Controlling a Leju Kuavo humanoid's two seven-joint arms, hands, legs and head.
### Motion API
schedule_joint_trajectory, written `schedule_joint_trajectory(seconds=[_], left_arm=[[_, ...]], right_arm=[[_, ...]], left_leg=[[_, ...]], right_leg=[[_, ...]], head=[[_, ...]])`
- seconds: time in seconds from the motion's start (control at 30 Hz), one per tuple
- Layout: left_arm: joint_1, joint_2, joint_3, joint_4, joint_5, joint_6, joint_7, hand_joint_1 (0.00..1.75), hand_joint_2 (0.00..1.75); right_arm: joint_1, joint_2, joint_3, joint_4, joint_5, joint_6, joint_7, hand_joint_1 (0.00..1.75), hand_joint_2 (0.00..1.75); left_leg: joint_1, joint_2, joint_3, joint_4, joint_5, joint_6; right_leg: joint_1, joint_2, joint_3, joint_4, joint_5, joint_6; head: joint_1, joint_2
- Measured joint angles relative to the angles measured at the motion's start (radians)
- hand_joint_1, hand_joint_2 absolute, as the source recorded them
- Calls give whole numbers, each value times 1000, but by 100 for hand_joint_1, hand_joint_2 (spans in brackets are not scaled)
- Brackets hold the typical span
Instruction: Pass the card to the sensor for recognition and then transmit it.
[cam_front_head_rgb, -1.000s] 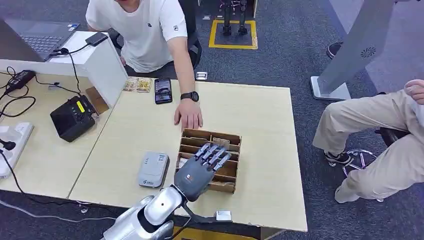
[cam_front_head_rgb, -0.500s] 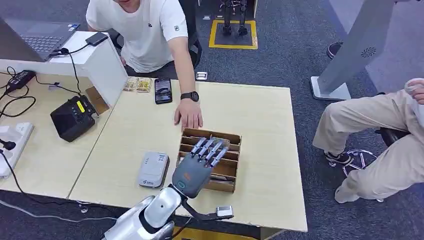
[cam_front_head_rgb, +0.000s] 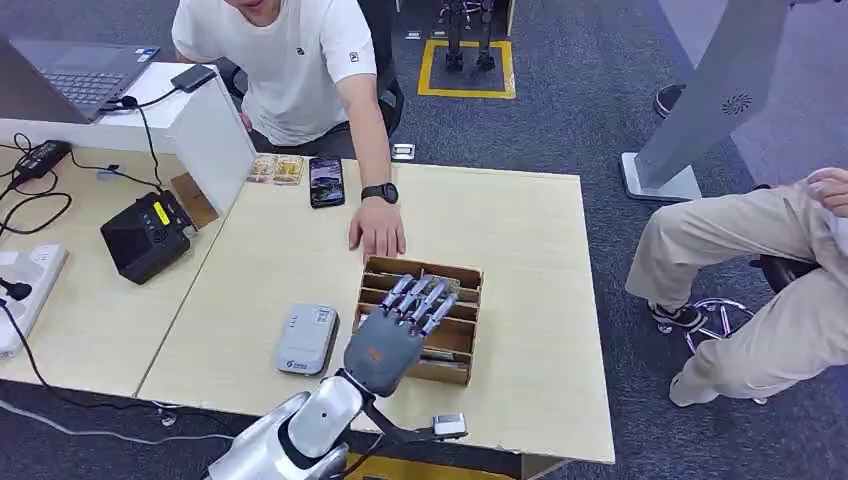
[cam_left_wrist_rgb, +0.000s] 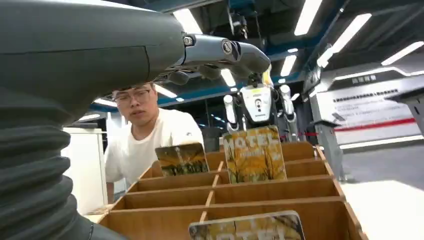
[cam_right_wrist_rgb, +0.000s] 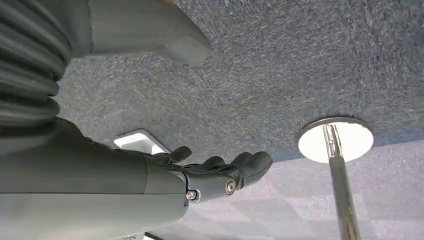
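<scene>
Head view looks down on a pale wooden counter (cam_front_head_rgb: 520, 250) where my left robot hand (cam_front_head_rgb: 395, 335) hovers over a divided wooden card box (cam_front_head_rgb: 465, 285), fingers stretched out and apart, holding nothing. It covers most of the box's middle, so from above I cannot tell how many cards sit inside. From the camera at my left wrist I count three cards standing upright in the slots: one card (cam_left_wrist_rgb: 254, 153) with yellow trees and lettering, a darker second card (cam_left_wrist_rgb: 182, 159) beside it one row farther back, and a third card (cam_left_wrist_rgb: 247, 227) in the closest row, cut off by the frame edge. One grey card sensor (cam_front_head_rgb: 306, 339) lies flat on the counter just left of the box. One person in a white shirt (cam_front_head_rgb: 290, 60) sits across from me, one hand (cam_front_head_rgb: 377, 232) flat on the counter touching the box's far edge; the head is cut off. A second person's tan trouser legs (cam_front_head_rgb: 750, 270) show at right. My right robot hand (cam_right_wrist_rgb: 220, 172) hangs over grey carpet, fingers loosely curved, empty.
</scene>
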Motion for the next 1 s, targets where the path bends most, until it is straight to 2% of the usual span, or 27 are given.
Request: schedule_joint_trajectory(seconds=[0.23,0.47,1.0], left_arm=[[0,5,0,14,2,-49,-39,0,175],[0,10,0,21,6,-66,-53,0,175],[1,11,0,16,74,-44,-95,0,175]], right_arm=[[0,0,0,0,1,0,0,0,175],[0,0,0,0,1,0,1,0,175],[1,0,0,-2,-15,0,12,0,175]], left_leg=[[0,0,0,0,0,0],[0,0,0,0,0,0],[0,0,0,0,0,0]], right_leg=[[0,0,0,0,0,0],[0,0,0,0,0,0],[0,0,1,0,0,0]], head=[[0,0],[0,0],[0,0]])
